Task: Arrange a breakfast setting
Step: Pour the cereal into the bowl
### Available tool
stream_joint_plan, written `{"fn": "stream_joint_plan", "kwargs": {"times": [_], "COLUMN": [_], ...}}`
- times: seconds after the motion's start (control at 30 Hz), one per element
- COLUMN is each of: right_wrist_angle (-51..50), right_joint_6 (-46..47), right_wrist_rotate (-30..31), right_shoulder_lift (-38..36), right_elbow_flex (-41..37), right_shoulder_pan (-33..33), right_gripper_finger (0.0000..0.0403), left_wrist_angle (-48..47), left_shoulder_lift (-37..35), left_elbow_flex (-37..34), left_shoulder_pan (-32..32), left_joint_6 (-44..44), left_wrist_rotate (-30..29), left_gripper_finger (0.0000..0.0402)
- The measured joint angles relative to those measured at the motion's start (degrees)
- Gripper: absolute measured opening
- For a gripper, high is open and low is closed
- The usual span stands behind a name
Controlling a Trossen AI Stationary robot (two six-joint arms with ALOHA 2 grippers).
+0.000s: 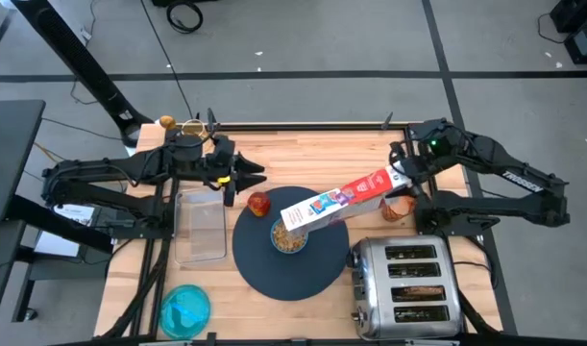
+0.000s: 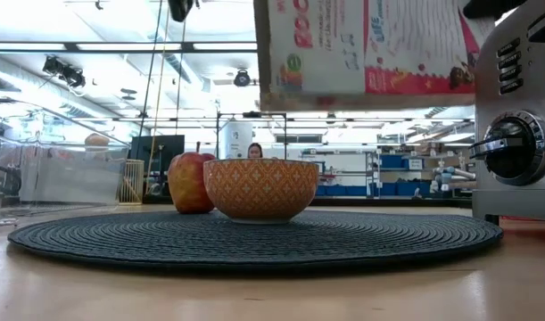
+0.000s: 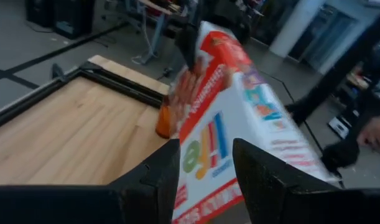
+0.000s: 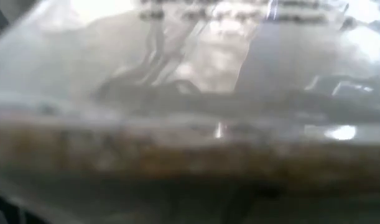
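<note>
Right tool: closed on the upper end of a red and white printed cardboard cereal box. The box slopes down and away from this tool, and its open lower end hangs directly over a small round bowl. In the low view the bowl has an orange patterned outer wall. From above it holds brown cereal pieces.

The bowl stands on a large dark-grey round woven mat on the wooden surface. A red-orange apple rests at the mat's edge, just beside the bowl and on the side toward the left tool.

Left tool: fingers parted, gripping nothing, held above the surface near the apple and pointed at the box. Its wrist view shows the box beyond the two dark fingers.

An orange translucent cup stands just under the right tool, between it and a chrome four-slot toaster. What the cup holds cannot be told. No toast shows in the toaster slots.

A clear rectangular tray lies below the left tool. A teal round plate sits beyond it at the surface's near edge.
</note>
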Motion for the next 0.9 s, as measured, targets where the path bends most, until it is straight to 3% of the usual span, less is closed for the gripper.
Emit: {"fn": "stream_joint_plan", "kwargs": {"times": [0.5, 0.9], "right_wrist_angle": [1.79, 28.16], "right_joint_6": [0.91, 16.85], "right_wrist_rotate": [-8.45, -14.11], "right_shoulder_lift": [-5.14, -5.25], "right_elbow_flex": [0.0, 0.0], "right_shoulder_pan": [-8.25, -8.67], "right_gripper_finger": [0.0231, 0.0231], "left_wrist_angle": [-2.09, -7.77], "left_shoulder_lift": [-1.93, -1.88], "left_elbow_flex": [5.03, 12.42], "left_shoulder_pan": [5.52, 5.52], "left_joint_6": [-0.5, 0.43], "left_wrist_rotate": [-0.66, -6.24], "left_gripper_finger": [0.0156, 0.0157]}}
